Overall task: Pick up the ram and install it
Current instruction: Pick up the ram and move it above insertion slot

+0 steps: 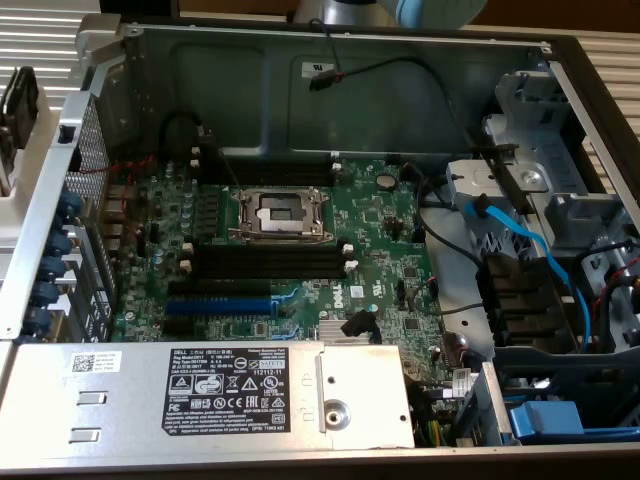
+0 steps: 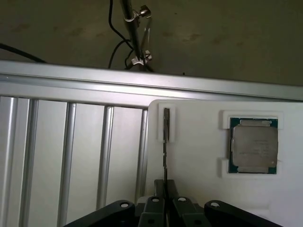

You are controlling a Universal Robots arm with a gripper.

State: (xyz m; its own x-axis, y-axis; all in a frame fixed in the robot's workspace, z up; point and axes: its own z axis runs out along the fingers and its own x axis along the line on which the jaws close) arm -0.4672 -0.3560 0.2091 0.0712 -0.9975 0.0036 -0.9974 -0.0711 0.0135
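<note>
While scanning from the exterior view's left, meets first a white block (image 1: 18, 215) beside an open computer case (image 1: 60, 190), with a dark shape above it cut off by the frame and too cropped to identify. Moves on to the case's perforated side wall (image 1: 95, 230), then to a grey power supply (image 1: 200, 395) with a printed label, nearest the camera. Finds behind that a green motherboard (image 1: 385, 255) lying flat inside the case. Picks out on the board a blue expansion slot (image 1: 218, 306) and, near it, long black memory slots (image 1: 265, 262) lying in parallel. Notes a metal-framed processor socket (image 1: 280, 215) just behind those slots. Passes, at the top edge, part of a pale blue robot arm (image 1: 430, 10). Ends at the exterior view's right with a grey drive cage (image 1: 540, 190) crossed by blue cables (image 1: 515, 238). Turns then to the wrist view and shows a ribbed aluminium surface (image 2: 85, 165) carrying a white tray (image 2: 199, 165). Shows the ram (image 2: 165, 142) edge-on as a thin dark strip, its far end lined up with a narrow slot in the tray, well apart from a processor (image 2: 253, 144) seated in its own square recess. Shows the gripper (image 2: 165, 188) with its black fingers (image 2: 177, 194) pressed close together, pinching the near end of the ram between them. Cannot tell whether the stick sits in the slot or hangs clear of it.
</note>
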